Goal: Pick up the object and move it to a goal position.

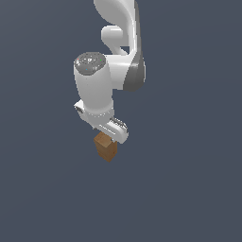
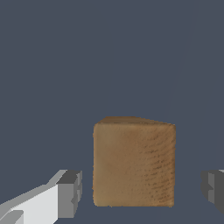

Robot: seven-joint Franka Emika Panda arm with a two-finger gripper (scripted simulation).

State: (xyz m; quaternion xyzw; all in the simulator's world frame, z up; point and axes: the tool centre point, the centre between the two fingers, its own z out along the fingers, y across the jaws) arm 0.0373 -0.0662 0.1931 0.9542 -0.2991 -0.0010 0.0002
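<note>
A: Any containers showing?

B: I am seeing just 1 thing, a brown wooden block, and its faces are all closed, so I cannot tell whether it is solid or has anything inside. It is sitting upright on the flat dark grey surface (image 1: 189, 189), plain and matte, a little taller than wide.

A: Where is it sitting relative to you?

B: In the exterior view it is lying directly under my gripper (image 1: 111, 137), its top corner tucked just below the white hand, near the middle of the picture and slightly toward that view's left. In the wrist view it is standing between my 2 fingers (image 2: 70, 192).

A: Are you gripping it?

B: No. My fingers are standing wide apart, 1 on each side of the block, with a strip of grey floor showing between each pad and the nearest brown face. I am holding nothing.

A: And the arm?

B: My arm (image 1: 120, 56) is reaching down from the top of the exterior view, the wrist pointing my hand straight down over the block. I cannot tell whether my fingertips are touching the surface.
</note>
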